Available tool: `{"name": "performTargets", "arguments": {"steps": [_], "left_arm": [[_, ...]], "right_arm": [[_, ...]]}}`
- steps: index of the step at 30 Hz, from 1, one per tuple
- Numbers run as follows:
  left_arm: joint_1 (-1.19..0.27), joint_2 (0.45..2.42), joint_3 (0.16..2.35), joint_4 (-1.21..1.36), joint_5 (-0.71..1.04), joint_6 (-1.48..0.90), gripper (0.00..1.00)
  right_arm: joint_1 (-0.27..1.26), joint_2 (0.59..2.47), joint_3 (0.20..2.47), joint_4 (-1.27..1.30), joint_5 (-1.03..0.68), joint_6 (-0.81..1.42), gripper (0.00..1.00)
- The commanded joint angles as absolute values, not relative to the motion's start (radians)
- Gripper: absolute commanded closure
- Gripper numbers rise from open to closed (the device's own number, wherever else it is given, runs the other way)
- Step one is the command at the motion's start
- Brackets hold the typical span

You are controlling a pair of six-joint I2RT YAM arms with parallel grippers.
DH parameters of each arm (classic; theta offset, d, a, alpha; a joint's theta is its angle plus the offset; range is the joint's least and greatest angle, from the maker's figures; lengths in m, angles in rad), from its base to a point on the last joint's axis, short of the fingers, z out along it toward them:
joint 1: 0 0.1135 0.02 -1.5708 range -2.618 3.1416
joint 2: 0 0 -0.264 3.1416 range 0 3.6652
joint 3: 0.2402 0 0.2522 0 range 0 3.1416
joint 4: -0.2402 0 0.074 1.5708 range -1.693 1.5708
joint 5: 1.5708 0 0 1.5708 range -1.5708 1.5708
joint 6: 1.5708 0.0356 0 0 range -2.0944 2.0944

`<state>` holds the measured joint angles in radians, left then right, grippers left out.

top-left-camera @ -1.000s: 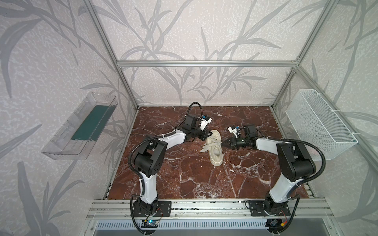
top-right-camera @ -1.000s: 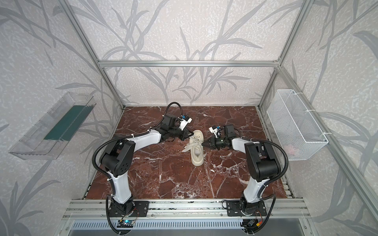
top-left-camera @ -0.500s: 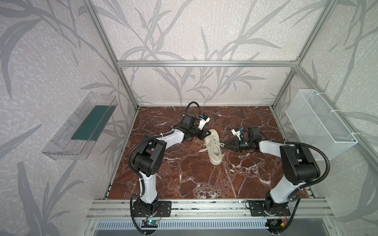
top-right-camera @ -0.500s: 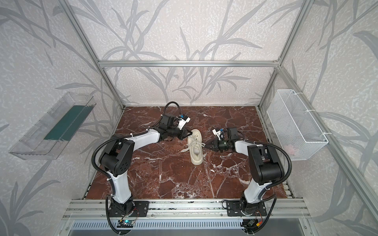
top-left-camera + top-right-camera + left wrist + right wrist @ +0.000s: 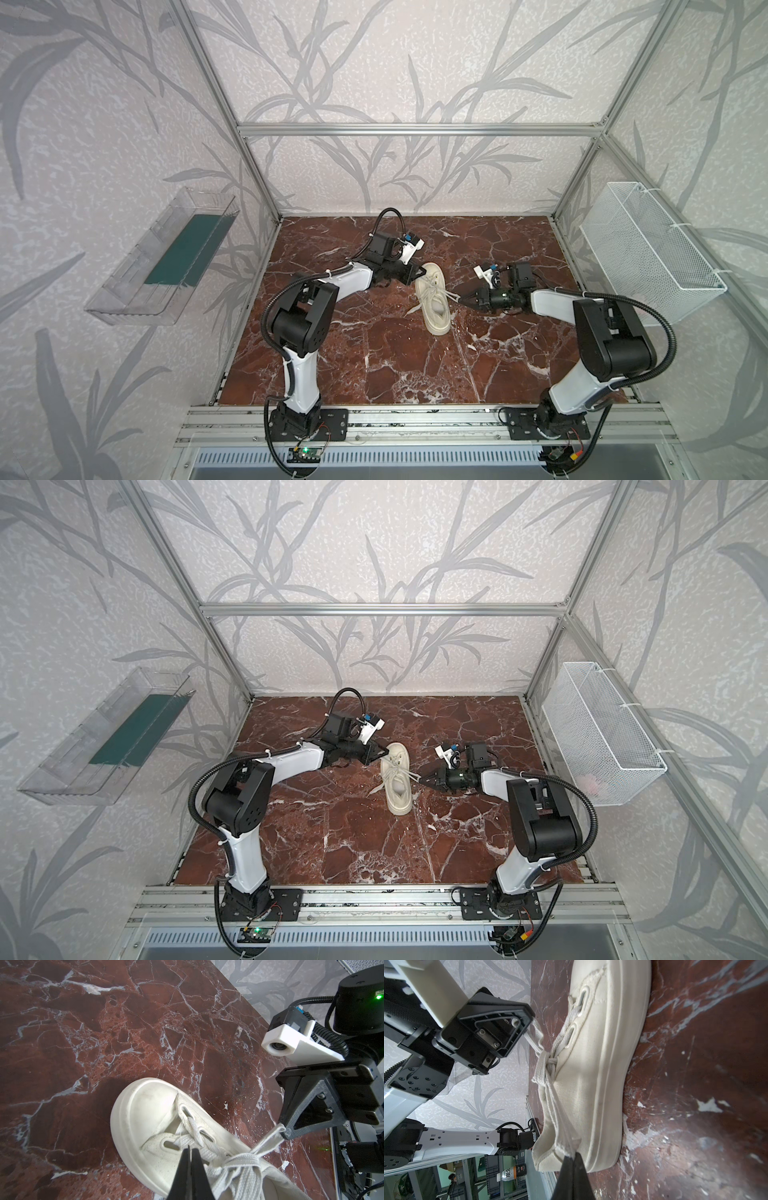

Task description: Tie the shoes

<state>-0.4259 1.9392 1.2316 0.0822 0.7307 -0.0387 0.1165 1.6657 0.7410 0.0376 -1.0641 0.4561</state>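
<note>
The left hand [image 5: 421, 271] and right hand [image 5: 461, 297], both pinched closed, sit low, tips pointing inward.

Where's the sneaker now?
In both top views the sneaker lies centrally on the table, between the left end effector and the right end effector, each pinching a lace.

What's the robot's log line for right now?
sneaker: sole down on table | left gripper: shut on laces | right gripper: shut on laces | knot: mid-shoe, strands run to both grippers
</note>
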Motion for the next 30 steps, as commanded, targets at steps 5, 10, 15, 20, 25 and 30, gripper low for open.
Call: {"name": "performTargets", "arguments": {"steps": [5, 10, 15, 20, 25, 30], "left_arm": [[-0.414, 1.957, 1.221, 0.132, 0.758, -0.055, 1.0], [-0.423, 1.956, 1.22, 0.14, 0.782, -0.054, 1.0], [-0.423, 1.952, 1.218, 0.134, 0.781, -0.053, 1.0], [-0.422, 1.957, 1.223, 0.136, 0.786, -0.054, 1.0], [-0.422, 1.956, 1.223, 0.144, 0.793, -0.059, 1.0], [-0.422, 1.956, 1.223, 0.158, 0.801, -0.069, 1.0]], "right_arm": [[0.123, 1.639, 0.702, 0.022, -1.08, 0.442, 1.0], [0.135, 1.64, 0.751, -0.022, -1.068, 0.401, 0.65], [0.135, 1.589, 0.831, -0.256, -0.917, 0.214, 0.57], [0.158, 1.522, 0.916, -0.336, -0.747, 0.067, 0.58], [0.187, 1.613, 1.056, -0.378, -0.632, -0.023, 0.59], [0.264, 1.766, 1.193, -0.452, -0.539, -0.104, 0.59]]}}
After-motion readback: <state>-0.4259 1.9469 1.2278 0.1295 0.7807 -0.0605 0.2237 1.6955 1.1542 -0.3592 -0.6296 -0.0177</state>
